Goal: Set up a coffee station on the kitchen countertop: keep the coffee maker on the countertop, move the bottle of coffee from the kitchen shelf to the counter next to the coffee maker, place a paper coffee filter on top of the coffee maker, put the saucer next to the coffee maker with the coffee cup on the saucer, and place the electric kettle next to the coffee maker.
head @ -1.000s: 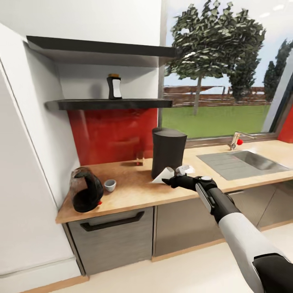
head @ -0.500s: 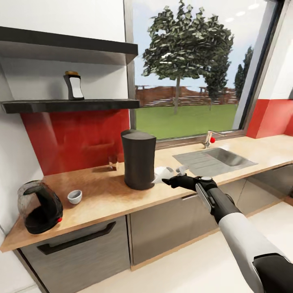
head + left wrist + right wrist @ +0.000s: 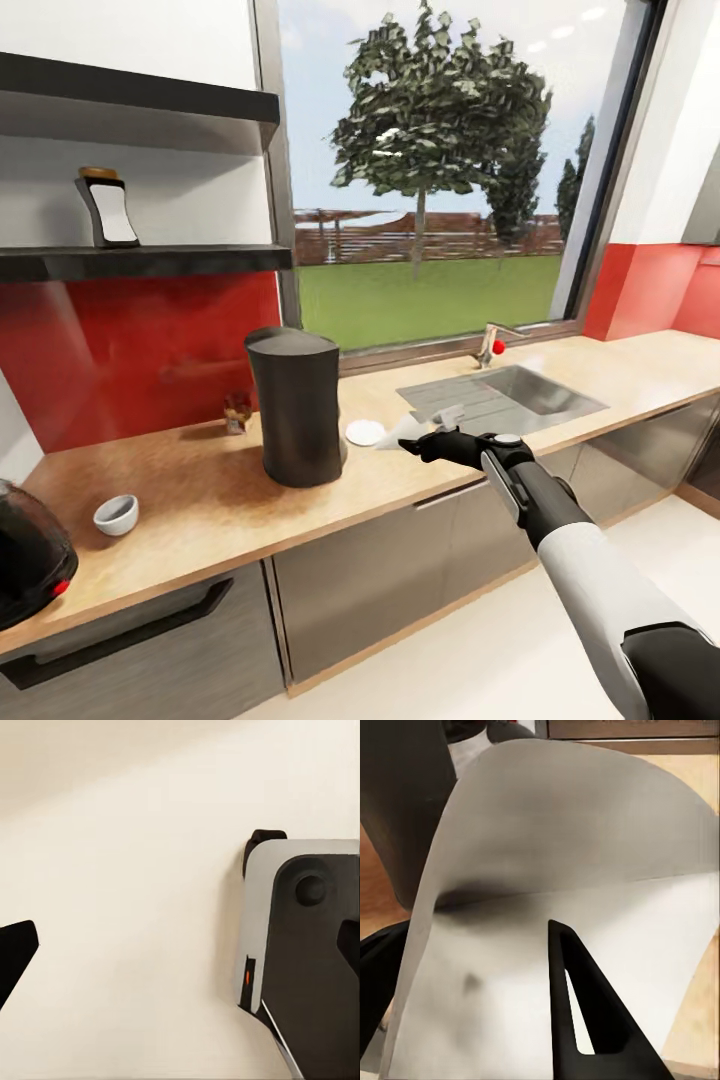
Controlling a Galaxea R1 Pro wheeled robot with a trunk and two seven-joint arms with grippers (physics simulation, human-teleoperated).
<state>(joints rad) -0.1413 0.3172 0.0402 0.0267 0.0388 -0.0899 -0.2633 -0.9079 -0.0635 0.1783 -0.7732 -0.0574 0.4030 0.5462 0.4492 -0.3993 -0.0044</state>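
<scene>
The right gripper (image 3: 425,441) is closed on the paper coffee filter (image 3: 397,432), holding it just beside the coffee maker (image 3: 296,405) and lower than its top — the placing is not yet done. The bottle of coffee (image 3: 106,207) stands on the kitchen shelf (image 3: 150,261), well apart from the fingers. The left gripper is open and empty.

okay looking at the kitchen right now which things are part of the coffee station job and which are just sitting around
Job: coffee maker, paper coffee filter held in the right gripper, saucer, coffee cup, electric kettle, bottle of coffee on the kitchen shelf, kitchen countertop.

Lying about: sink, faucet, small brown item behind the coffee maker.
</scene>
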